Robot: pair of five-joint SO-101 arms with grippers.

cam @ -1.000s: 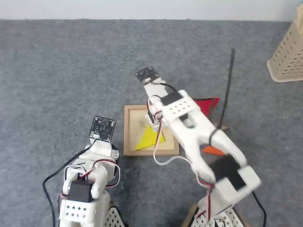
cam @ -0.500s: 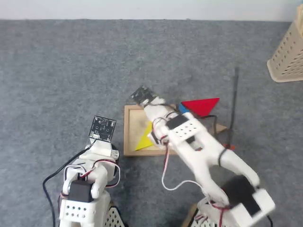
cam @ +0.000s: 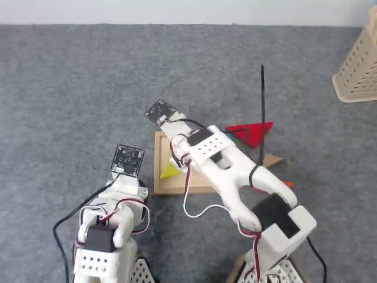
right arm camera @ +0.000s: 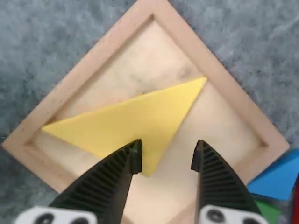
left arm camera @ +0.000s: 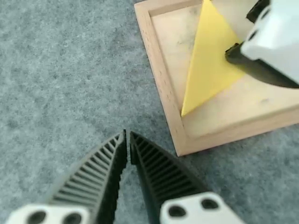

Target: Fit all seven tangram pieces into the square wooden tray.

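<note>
Swung toward 9 o'clock across the square wooden tray [cam: 156, 177], the right tool [right arm camera: 166, 151] hangs open directly over the flat yellow triangle [right arm camera: 135, 116]. The triangle lies in the tray's 9 o'clock half, one corner beneath the jaw gap. The left tool [left arm camera: 127, 137], closed and empty, sits farther off.

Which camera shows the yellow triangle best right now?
The right wrist view: the yellow triangle lies flat in the tray, all three corners visible. The left wrist view has it partly covered by the right arm. The high view shows one corner beside that arm.
</note>
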